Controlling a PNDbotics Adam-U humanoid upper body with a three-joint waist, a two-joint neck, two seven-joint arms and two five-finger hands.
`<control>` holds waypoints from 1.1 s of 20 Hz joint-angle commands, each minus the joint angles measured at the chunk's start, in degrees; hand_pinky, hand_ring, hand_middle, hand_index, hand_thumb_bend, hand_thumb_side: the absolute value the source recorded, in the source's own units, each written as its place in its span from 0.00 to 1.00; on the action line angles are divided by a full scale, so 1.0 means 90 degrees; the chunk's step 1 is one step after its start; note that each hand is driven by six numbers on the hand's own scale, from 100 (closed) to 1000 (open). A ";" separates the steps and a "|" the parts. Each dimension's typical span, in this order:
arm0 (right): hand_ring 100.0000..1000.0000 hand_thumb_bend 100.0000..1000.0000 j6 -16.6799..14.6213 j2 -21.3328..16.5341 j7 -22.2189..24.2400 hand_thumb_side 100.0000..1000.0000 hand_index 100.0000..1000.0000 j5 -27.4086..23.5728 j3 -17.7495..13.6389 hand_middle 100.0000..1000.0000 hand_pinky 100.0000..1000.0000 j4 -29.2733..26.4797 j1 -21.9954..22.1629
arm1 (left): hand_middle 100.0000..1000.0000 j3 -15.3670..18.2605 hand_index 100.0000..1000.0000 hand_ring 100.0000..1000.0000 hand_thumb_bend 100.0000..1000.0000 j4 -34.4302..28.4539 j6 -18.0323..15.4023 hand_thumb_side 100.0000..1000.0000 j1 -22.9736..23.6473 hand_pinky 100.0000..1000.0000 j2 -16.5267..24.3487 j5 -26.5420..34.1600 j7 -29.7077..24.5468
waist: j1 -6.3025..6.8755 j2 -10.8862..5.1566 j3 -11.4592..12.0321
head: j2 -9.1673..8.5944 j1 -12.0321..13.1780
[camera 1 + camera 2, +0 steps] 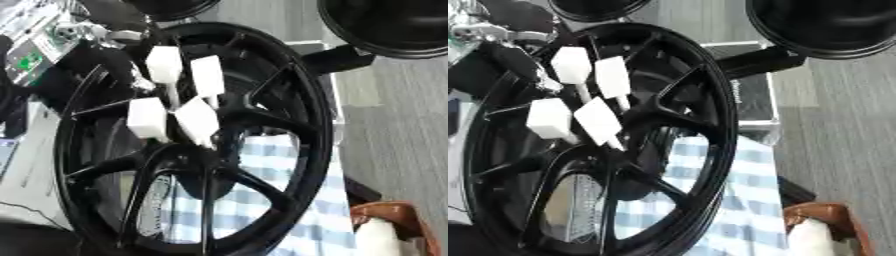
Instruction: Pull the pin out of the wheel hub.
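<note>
Black wheel hub (197, 150) fills view, 4 white-handled pins (179, 95) near centre

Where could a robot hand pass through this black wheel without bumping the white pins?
The gaps between spokes in the lower half of the wheel, over the blue checked cloth, look free. The hub is crowded: four white pins cluster above it.

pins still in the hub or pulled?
In. Four white-headed pins stand clustered at the centre of the black wheel, thin stems running down to the hub. My left hand is visible at the wheel's upper-left rim.
</note>
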 commanded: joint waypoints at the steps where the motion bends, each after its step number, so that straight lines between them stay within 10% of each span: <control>1: 0.49 0.00 0.0020 -0.0038 -0.0003 0.59 0.73 -0.0023 -0.0011 0.36 0.66 -0.0079 -0.0022 | 0.54 0.0070 0.76 0.65 0.36 -0.0123 0.0092 0.81 -0.0124 0.73 0.0134 0.0210 -0.0002 | -0.0034 -0.0095 0.0001 | 0.0033 0.0031; 5: 0.49 0.00 0.0035 -0.0035 -0.0013 0.59 0.73 -0.0020 -0.0015 0.36 0.66 -0.0079 -0.0013 | 0.54 0.0095 0.75 0.63 0.36 -0.0275 0.0154 0.82 -0.0137 0.73 0.0186 0.0435 -0.0053 | -0.0034 -0.0100 0.0003 | 0.0033 0.0039; 13: 0.49 0.00 0.0039 -0.0035 0.0001 0.60 0.73 -0.0032 -0.0018 0.36 0.66 -0.0079 -0.0006 | 0.71 0.0141 0.86 0.77 0.76 -0.0422 -0.0204 0.90 -0.0157 0.79 0.0260 0.0361 -0.0464 | -0.0023 -0.0126 0.0012 | 0.0033 -0.0015; 22: 0.49 0.00 0.0035 -0.0049 0.0007 0.61 0.73 -0.0059 -0.0033 0.36 0.66 -0.0079 -0.0002 | 0.70 0.0304 0.84 0.76 0.77 -0.0471 -0.0541 0.88 -0.0263 0.79 0.0286 0.0413 -0.0663 | 0.0002 -0.0171 0.0044 | 0.0033 -0.0051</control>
